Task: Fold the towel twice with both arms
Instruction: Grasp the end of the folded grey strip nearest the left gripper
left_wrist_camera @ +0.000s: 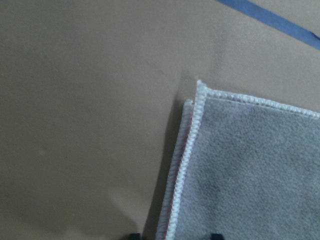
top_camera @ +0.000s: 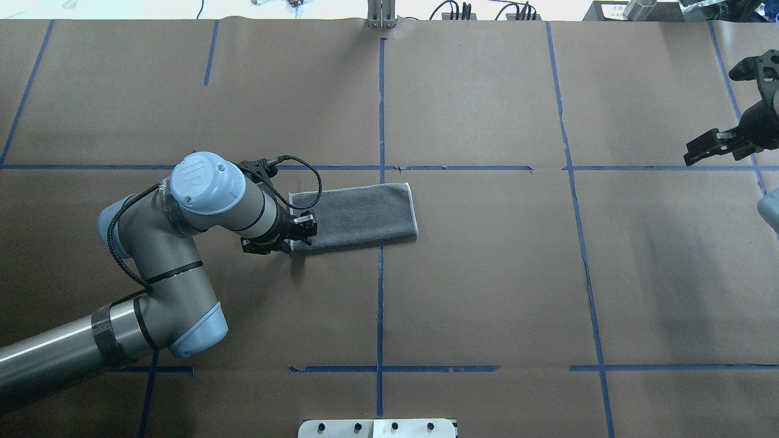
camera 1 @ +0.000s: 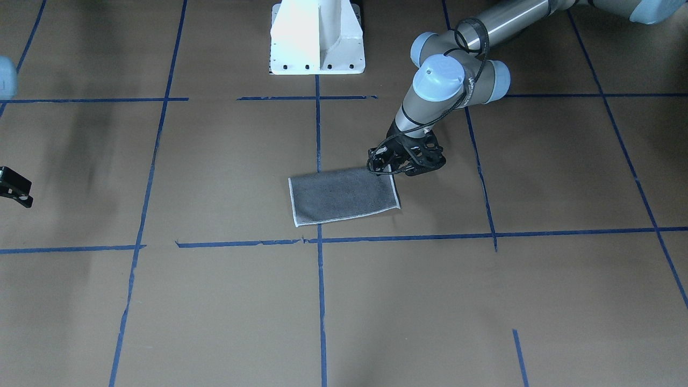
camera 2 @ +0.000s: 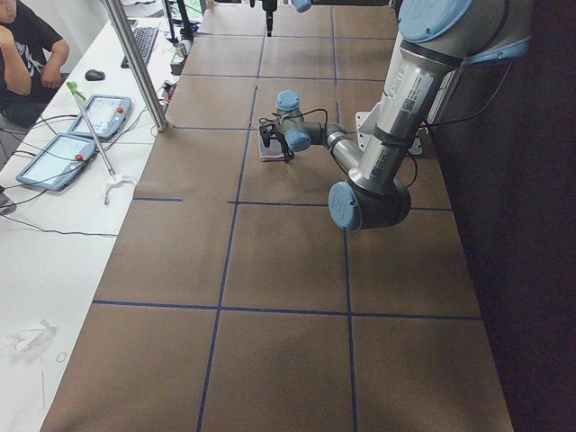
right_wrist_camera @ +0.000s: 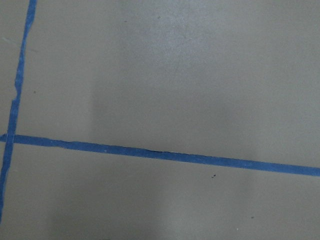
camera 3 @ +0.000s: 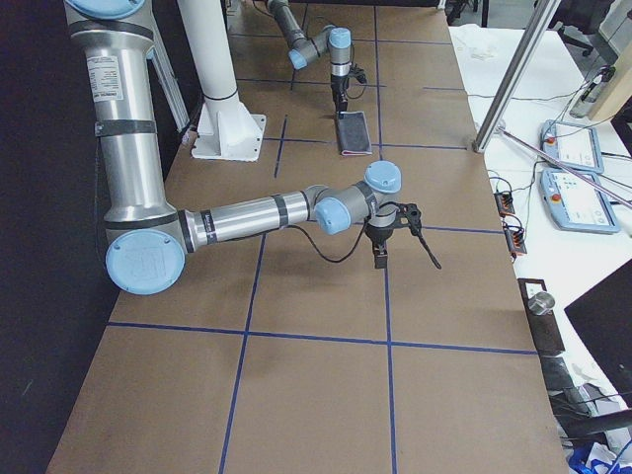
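Towel (top_camera: pixel 359 216): lies flat just left of centre in the overhead view, grey face up, as a rectangle with its long side running left to right. It rests on the brown table (top_camera: pixel 487 274) and straddles a vertical blue tape line (top_camera: pixel 381 292). The left wrist view shows two stacked whitish borders at one corner, with a thin red line between the layers.

Left gripper (top_camera: pixel 298 234): positioned low at the lower-left corner of the towel, over its left short edge. In the left wrist view, two dark fingertips (left_wrist_camera: pixel 133 235) stand apart at the bottom edge, one on each side of the towel border. The jaws are parted and nothing is clamped between them.

Right gripper (top_camera: pixel 724 109): located at the far right edge of the overhead view, well apart from the towel. Its jaws are spread wide and hold nothing.
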